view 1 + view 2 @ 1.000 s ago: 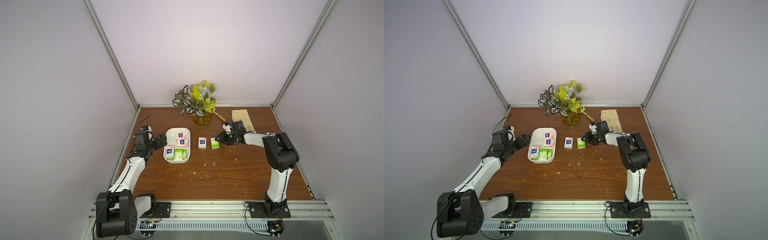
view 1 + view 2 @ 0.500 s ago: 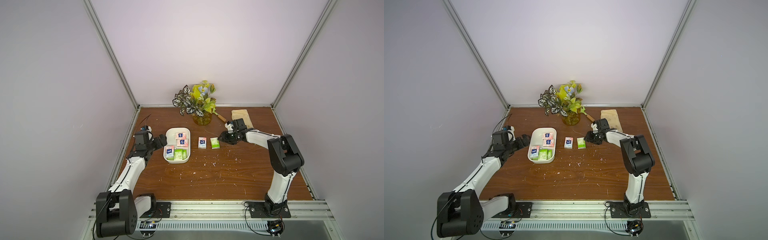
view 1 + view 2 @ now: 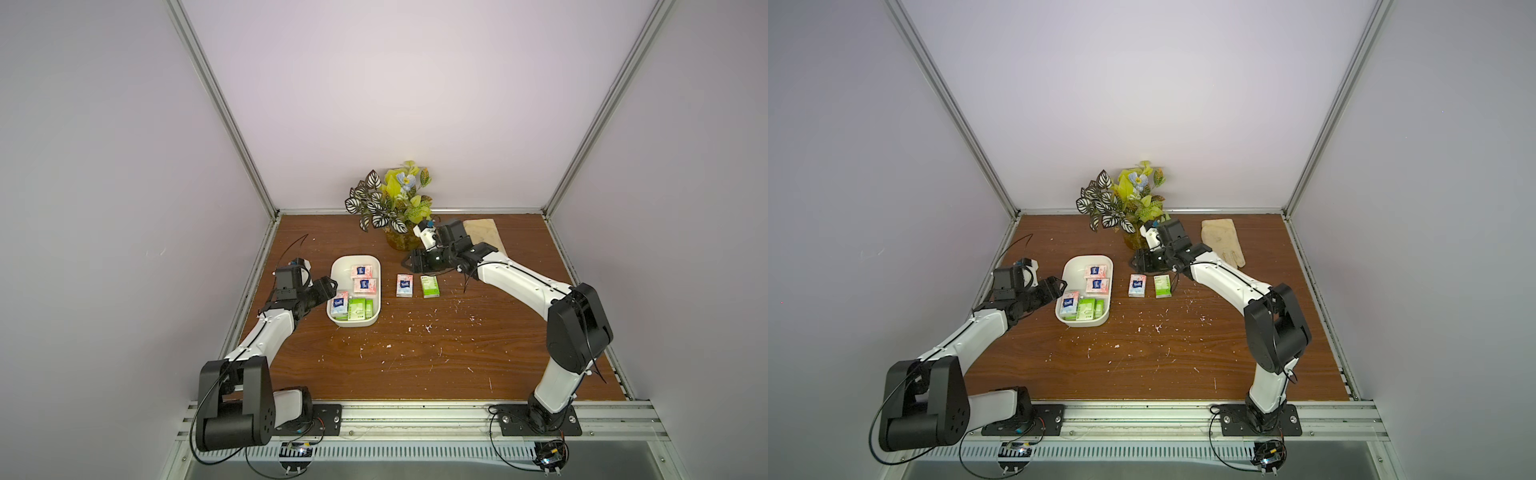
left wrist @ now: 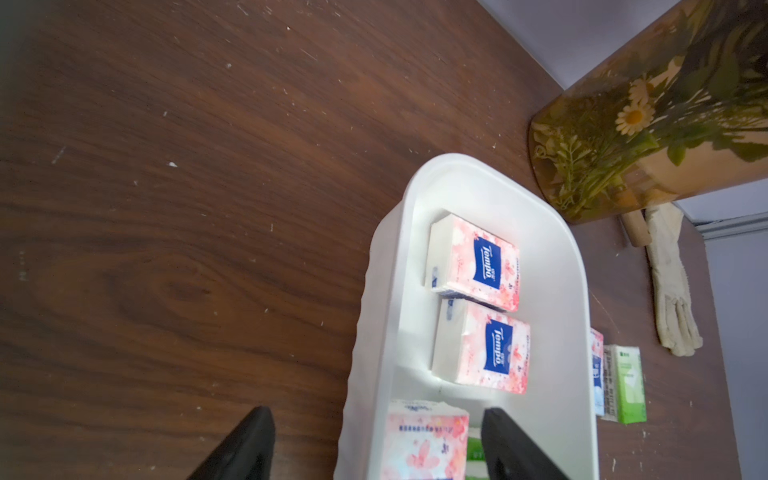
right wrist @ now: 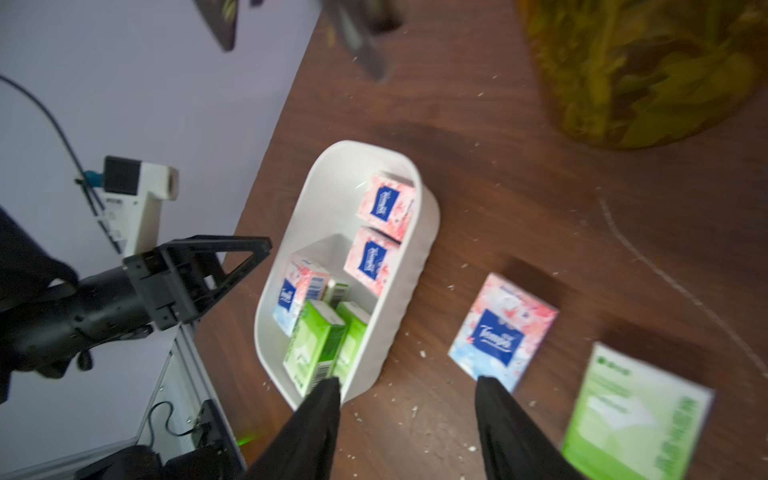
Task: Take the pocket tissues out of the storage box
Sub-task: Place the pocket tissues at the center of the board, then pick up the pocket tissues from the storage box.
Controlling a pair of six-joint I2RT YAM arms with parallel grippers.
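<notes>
Because the left gripper [image 3: 331, 291], fingers apart at 9 o'clock of the box [image 3: 347, 270], straddles a pink packet [image 3: 340, 304], it is nearer; right gripper [image 3: 409, 262], fingers apart, holds nothing.

Brown wood worktop [image 3: 415, 365], scattered white crumbs [image 3: 426, 328]. On it: storage box [image 3: 341, 271]; pink packet [image 3: 404, 285] just beside green packet [image 3: 429, 286]; plant pot [image 3: 400, 242] and glove [image 3: 1221, 241] at back.
</notes>
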